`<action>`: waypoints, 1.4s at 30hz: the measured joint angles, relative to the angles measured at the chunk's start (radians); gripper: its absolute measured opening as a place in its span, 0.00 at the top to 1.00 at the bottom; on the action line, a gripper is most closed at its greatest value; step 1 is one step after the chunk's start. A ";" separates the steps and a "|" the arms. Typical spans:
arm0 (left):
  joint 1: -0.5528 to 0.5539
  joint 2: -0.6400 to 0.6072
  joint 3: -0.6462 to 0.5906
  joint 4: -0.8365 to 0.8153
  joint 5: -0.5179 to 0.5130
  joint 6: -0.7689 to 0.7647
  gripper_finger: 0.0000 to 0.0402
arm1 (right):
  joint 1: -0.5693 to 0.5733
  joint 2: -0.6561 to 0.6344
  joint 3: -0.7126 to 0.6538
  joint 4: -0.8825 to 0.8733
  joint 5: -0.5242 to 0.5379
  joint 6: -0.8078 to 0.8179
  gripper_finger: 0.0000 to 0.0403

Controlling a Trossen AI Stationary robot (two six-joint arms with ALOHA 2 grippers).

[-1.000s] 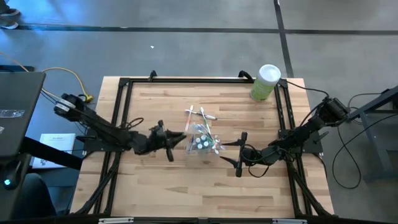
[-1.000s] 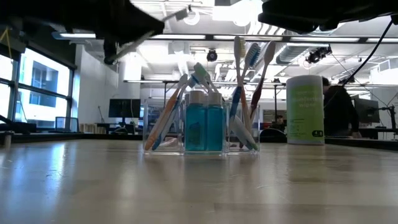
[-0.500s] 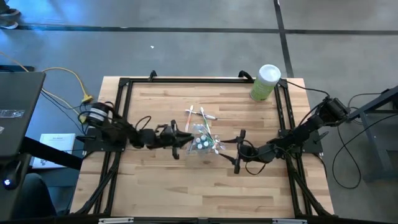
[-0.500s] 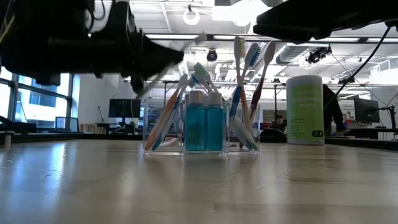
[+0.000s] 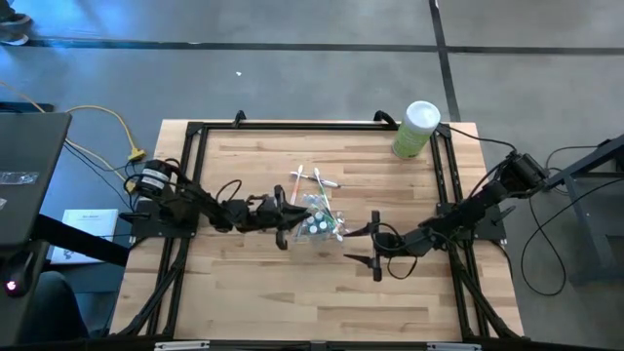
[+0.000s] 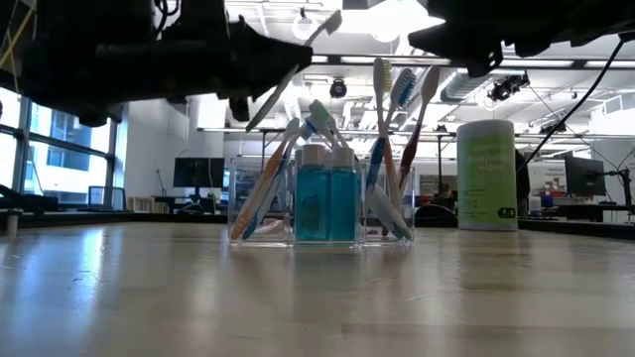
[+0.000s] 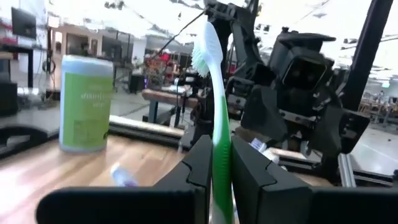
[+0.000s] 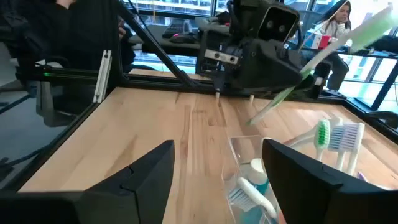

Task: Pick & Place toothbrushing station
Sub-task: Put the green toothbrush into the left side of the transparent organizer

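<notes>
Left wrist view is showing the left claw (image 7: 216, 168) pinching a slim green toothbrush with white bristles (image 7: 210, 81), head up. So we're mid-placement, I'd say: brush picked, not yet dropped in. The small clear see-through cup (image 5: 317, 223) is sitting mid-bench on the pale wooden bench (image 5: 292, 292), just beside that claw, already holding pastel brushes and blue white-capped tubes (image 6: 325, 203). The right claw (image 5: 374, 245) is waiting wide apart on the cup's other side. Next up probably needs lining the handle over the cup's mouth before letting go.
</notes>
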 joint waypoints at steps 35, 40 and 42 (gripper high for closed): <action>-0.133 0.147 -0.034 0.001 -0.138 0.062 0.92 | 0.014 0.000 0.000 -0.018 -0.022 0.020 0.41; -0.138 0.146 -0.046 0.003 -0.159 0.058 0.92 | 0.011 0.000 0.000 -0.014 -0.021 0.014 0.41; -0.138 0.146 -0.050 0.003 -0.159 0.057 0.92 | 0.011 0.000 0.000 -0.014 -0.021 0.014 0.41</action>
